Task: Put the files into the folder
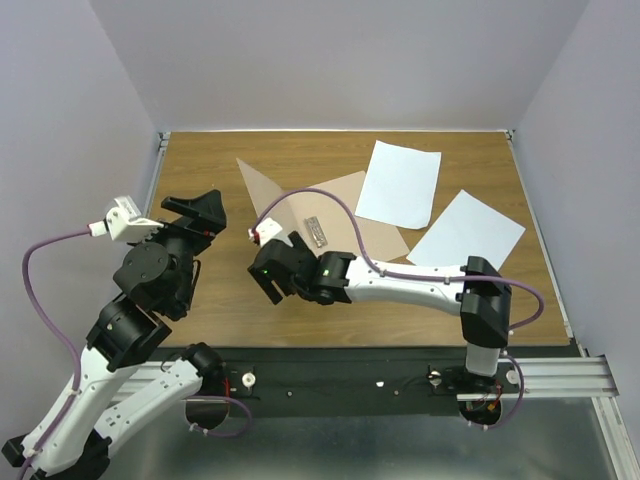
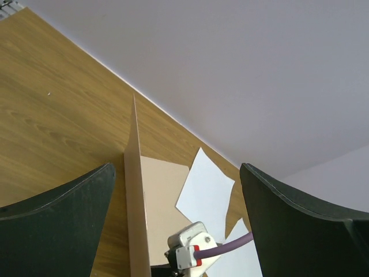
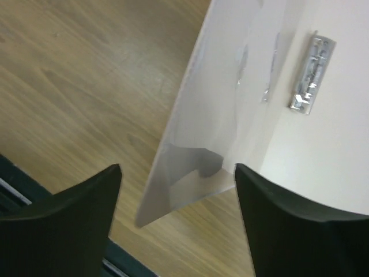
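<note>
Brown wood-grain table (image 1: 200, 170) is carrying everything. The thin pinkish-tan rectangular folder (image 1: 345, 205) is lying open at mid-table, turned askew. Its glossy tan cover (image 1: 262, 188) is standing raised off the left side and is showing nearly edge-on in the left wrist view. Two plain white blank paper sheets are lying flat outside the folder. The far sheet (image 1: 400, 183) is overlapping the folder's right corner, and the near sheet (image 1: 467, 230) is sitting just beside it to the right. The left gripper (image 2: 177, 167) is hanging over the table's left side with fingers spread wide, grasping nothing. The right gripper (image 3: 177, 167) is also spread wide; the cover's near corner is showing between its fingers, and contact cannot be told. A small silver metal clip (image 3: 311, 73) is sitting on the tan panel, its surface too blurred to read. The right arm is hiding the folder's near edge in the top view.
</note>
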`<state>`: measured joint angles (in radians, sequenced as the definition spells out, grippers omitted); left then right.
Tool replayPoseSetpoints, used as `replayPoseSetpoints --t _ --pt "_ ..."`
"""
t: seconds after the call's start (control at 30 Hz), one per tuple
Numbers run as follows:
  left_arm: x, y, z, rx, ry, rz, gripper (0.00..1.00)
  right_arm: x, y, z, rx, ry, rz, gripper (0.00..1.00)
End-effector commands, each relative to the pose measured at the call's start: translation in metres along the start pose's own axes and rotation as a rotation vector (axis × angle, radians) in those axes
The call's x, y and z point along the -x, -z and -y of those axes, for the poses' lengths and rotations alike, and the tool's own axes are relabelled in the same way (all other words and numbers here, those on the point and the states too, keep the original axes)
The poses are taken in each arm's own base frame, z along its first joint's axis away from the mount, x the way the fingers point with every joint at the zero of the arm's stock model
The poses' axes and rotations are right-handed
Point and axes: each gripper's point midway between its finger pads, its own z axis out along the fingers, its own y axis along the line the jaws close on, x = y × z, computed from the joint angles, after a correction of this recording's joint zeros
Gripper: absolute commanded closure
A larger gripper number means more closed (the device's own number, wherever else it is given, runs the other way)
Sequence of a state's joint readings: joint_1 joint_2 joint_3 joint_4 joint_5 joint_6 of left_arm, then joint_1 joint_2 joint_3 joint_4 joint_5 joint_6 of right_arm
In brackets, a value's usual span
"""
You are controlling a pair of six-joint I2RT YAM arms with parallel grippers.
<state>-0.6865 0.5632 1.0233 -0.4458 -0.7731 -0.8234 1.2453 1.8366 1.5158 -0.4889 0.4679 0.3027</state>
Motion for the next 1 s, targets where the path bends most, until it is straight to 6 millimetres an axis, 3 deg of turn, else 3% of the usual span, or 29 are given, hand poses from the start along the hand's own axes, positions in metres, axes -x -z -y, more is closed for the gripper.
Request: replayPoseSetpoints --t 0.0,0.13,0.3,0.4,0.53,0.7,0.8,0.87,0.9,0.93,0.97 --pt "-0.002 0.005 -0.03 0.109 0.024 0.017 0.02 0.011 0.011 -0.044 0.107 0.054 0.032 0.04" --pt "0.003 0.013 -0.041 0.128 0.043 0.03 0.02 0.017 0.031 -0.087 0.295 0.094 0.064 0.0" --pt "0.006 0.02 -0.057 0.178 0.051 0.046 0.02 0.02 0.054 -0.123 0.523 0.123 0.084 0.0" --pt "0.009 0.027 -0.064 0.187 0.075 0.045 0.02 0.019 0.068 -0.14 0.644 0.149 0.084 0.0" --pt "0.016 0.036 -0.067 0.168 0.099 0.051 0.02 0.028 0.083 -0.139 0.681 0.142 0.127 0.0" --pt "0.01 0.036 -0.055 0.084 0.059 0.021 0.02 0.04 0.09 -0.111 0.563 0.059 0.184 0.0" --pt "-0.011 0.021 -0.041 0.052 0.001 -0.031 0.02 0.048 0.078 -0.068 0.431 -0.103 0.189 0.0" --pt "-0.033 0.004 -0.032 0.051 -0.037 -0.074 0.02 0.056 0.063 -0.026 0.393 -0.256 0.174 0.0" --pt "-0.047 -0.001 -0.028 0.04 -0.053 -0.112 0.02 0.05 0.059 -0.007 0.371 -0.305 0.164 0.0" --pt "-0.056 -0.006 -0.025 0.037 -0.068 -0.133 0.02 0.054 0.048 0.029 0.303 -0.39 0.172 0.0" --pt "-0.068 -0.017 -0.019 0.035 -0.082 -0.152 0.02 0.053 0.044 0.051 0.246 -0.439 0.183 0.0"
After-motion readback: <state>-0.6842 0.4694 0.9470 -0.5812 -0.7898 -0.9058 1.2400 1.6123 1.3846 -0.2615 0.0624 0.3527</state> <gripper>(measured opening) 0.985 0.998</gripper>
